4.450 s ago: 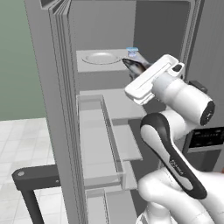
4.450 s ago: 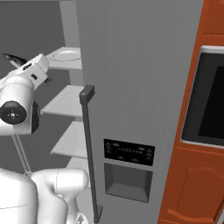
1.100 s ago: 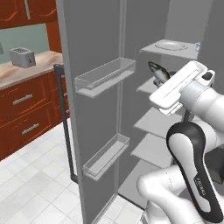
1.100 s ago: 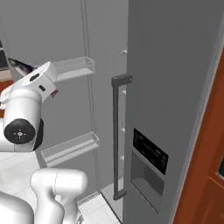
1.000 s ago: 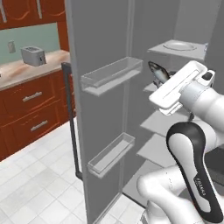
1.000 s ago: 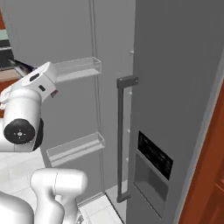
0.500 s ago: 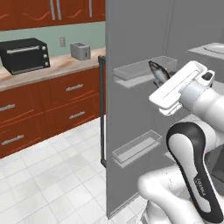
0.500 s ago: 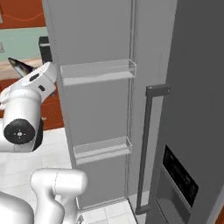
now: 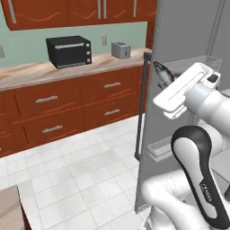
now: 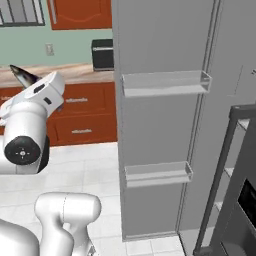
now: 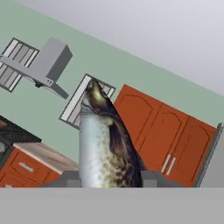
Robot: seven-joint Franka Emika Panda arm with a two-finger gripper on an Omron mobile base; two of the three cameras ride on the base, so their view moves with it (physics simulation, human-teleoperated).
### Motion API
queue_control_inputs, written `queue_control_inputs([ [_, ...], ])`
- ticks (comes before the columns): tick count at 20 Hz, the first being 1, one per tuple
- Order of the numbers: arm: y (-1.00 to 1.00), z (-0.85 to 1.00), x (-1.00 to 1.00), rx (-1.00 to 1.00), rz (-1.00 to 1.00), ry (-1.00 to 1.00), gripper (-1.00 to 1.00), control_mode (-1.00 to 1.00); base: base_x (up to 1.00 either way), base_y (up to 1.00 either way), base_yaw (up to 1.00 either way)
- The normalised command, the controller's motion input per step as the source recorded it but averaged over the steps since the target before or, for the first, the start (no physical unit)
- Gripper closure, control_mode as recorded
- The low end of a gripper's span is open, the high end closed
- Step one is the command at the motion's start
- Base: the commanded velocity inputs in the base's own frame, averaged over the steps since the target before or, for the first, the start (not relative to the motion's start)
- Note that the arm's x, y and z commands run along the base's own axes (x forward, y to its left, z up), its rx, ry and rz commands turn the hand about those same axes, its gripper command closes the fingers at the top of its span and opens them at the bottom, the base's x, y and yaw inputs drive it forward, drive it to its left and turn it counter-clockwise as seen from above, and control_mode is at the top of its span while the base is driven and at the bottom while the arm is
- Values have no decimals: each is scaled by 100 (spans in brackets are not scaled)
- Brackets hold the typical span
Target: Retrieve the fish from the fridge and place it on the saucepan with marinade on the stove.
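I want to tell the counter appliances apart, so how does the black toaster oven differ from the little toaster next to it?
The toaster oven is black; the toaster is silver grey. The toaster oven is clearly wider and taller than the toaster. The toaster oven has a front door with a handle bar across the top; the toaster is a plain box. Both stand upright on the same counter against the green wall, apart from each other.

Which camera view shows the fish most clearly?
The hand view: the fish is large and central, rising between the jaws. The left base view shows its dark end past the hand; the right base view, a pointed tip.
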Motion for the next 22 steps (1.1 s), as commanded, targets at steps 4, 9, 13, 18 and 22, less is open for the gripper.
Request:
queue_control_inputs([
  [4, 0, 0, 0, 0, 0, 0, 100, 100, 0, 78, 23],
  [9, 0, 0, 0, 0, 0, 0, 100, 100, 9, 87, 17],
  [13, 0, 0, 0, 0, 0, 0, 100, 100, 48, 55, 15],
  [18, 0, 0, 0, 0, 0, 0, 100, 100, 95, 0, 11],
  [22, 0, 0, 0, 0, 0, 0, 100, 100, 100, 0, 8],
])
